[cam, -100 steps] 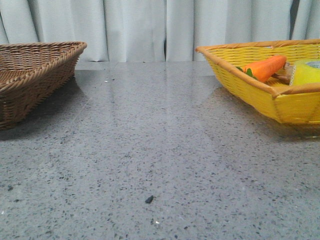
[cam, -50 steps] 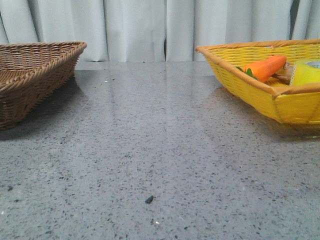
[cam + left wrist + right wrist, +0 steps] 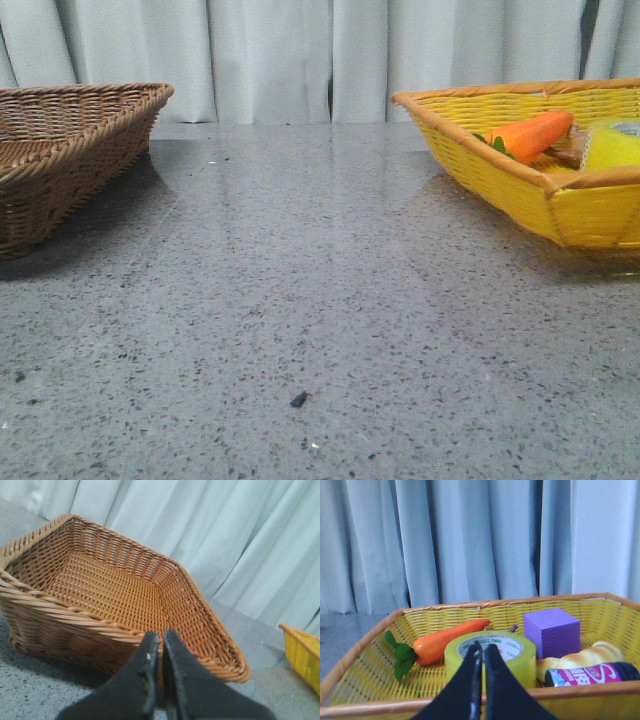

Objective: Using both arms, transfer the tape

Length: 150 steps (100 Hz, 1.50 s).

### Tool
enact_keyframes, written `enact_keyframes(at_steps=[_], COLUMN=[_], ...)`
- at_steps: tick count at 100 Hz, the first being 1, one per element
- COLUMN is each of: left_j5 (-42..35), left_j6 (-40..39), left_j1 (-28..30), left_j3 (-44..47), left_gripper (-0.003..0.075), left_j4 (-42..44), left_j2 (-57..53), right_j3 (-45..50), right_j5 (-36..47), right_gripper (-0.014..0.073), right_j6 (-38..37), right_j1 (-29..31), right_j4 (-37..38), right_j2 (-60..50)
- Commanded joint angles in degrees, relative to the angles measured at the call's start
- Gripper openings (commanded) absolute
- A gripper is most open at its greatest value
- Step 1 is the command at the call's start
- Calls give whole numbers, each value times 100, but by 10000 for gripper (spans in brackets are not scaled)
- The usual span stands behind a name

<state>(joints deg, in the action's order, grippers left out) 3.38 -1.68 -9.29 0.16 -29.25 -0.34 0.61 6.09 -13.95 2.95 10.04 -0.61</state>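
Note:
The tape (image 3: 520,657), a yellow roll with a white core and green print, lies flat in the yellow wicker basket (image 3: 365,677); in the front view it shows as a yellow edge (image 3: 612,146) at the far right. My right gripper (image 3: 483,647) is shut and empty, hovering short of the basket's near rim, in line with the tape. My left gripper (image 3: 160,636) is shut and empty, just in front of the brown wicker basket (image 3: 100,587). Neither gripper shows in the front view.
The yellow basket (image 3: 490,160) also holds an orange carrot (image 3: 447,642), a purple cube (image 3: 551,630), a pale bread-like toy (image 3: 585,656) and a dark bottle (image 3: 592,674). The brown basket (image 3: 60,150) stands at the left. White curtains hang behind the grey table (image 3: 300,300).

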Motion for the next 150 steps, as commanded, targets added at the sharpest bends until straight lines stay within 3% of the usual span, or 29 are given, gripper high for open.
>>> enact_keyframes(at_steps=[1, 23, 38, 47, 54, 68, 76, 93, 101, 117, 126, 150], left_j5=[-577, -723, -192, 299, 745, 1422, 1712, 2079, 2082, 2056, 2088, 2088], left_j6=[-58, -58, -58, 1, 1, 1, 38, 618, 627, 647, 647, 647], left_j1=[8, 8, 8, 8, 8, 8, 8, 8, 8, 8, 8, -181], left_j3=[41, -44, -527, -1030, -1490, -2366, -2788, -3569, -3766, -3900, -3900, -3900], left_gripper=[-21, -21, -20, -8, 56, 303, 375, 368, 368, 368, 368, 368], left_j4=[-303, -303, -253, 129, 685, 1481, 1541, 1530, 1530, 1530, 1530, 1520], left_j2=[-167, -167, -47, 257, 597, 1457, 1937, 2577, 2712, 2768, 2768, 2768], right_j3=[53, -406, -852, -1326, -1785, -2811, -3429, -4689, -5402, -6780, -7321, -7833], right_j5=[442, -137, -135, -403, -839, -1930, -2606, -3603, -4468, -6572, -7323, -7609], right_gripper=[-74, -74, -68, -67, -66, -53, 16, 279, 384, 393, 393, 393], right_j6=[-6, -6, -6, -6, -6, 82, 282, 436, 541, 864, 865, 1019], right_j1=[42, 42, 42, 42, 42, 42, 26, -522, -802, -1141, -1283, -1419], right_j4=[-520, -533, -1220, -1237, -1237, -1201, -1201, -1201, -1188, -1149, -1120, -1109], right_j2=[-111, -111, -14, 239, 580, 1570, 2179, 3331, 3946, 5361, 6086, 7387])
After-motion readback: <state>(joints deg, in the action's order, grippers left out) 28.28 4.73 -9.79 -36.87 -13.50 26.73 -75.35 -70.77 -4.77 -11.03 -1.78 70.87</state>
